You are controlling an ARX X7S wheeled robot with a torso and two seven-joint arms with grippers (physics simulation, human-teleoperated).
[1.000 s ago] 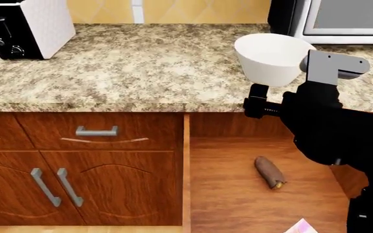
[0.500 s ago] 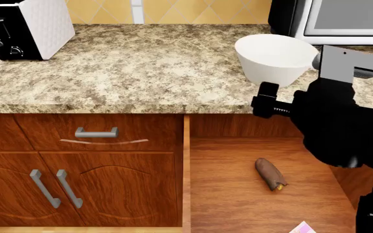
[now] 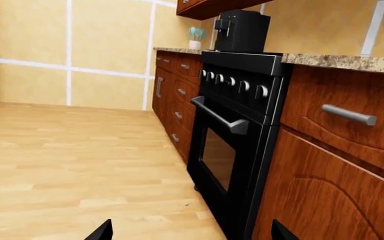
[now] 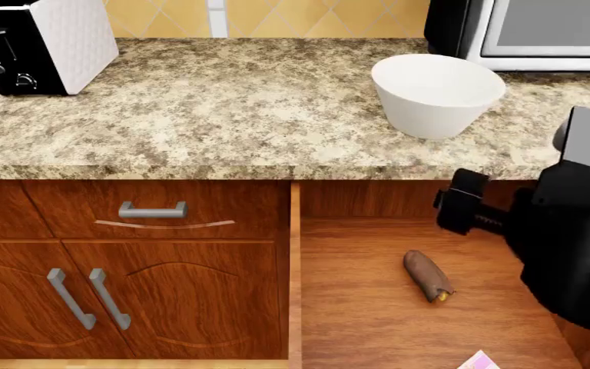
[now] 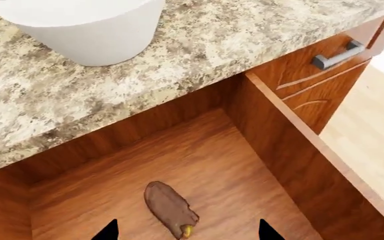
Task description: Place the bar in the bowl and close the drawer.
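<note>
The white bowl (image 4: 436, 92) stands on the granite counter, also seen in the right wrist view (image 5: 85, 27). Below it the wooden drawer (image 4: 295, 269) is pulled open. The dark-brown bar (image 4: 427, 274) lies on the drawer's floor, yellowish tip toward the front. My right arm (image 4: 571, 246) hangs over the drawer's right side. The right gripper (image 5: 186, 232) is open above the bar (image 5: 168, 207), one fingertip on each side, not touching it. My left gripper (image 3: 190, 234) is open and empty, low beside the cabinets and facing the kitchen floor; it is outside the head view.
A toaster (image 4: 39, 42) sits at the counter's back left and a microwave (image 4: 541, 31) at the back right. A closed drawer (image 4: 153, 209) and cabinet doors (image 4: 90, 296) are left of the open drawer. A pinkish card (image 4: 476, 361) lies near the drawer's front. A black oven (image 3: 235, 130) is near the left gripper.
My right arm has dropped down and to the right, from in front of the bowl to over the open drawer. The bowl now shows in full; bar and bowl have not moved.
</note>
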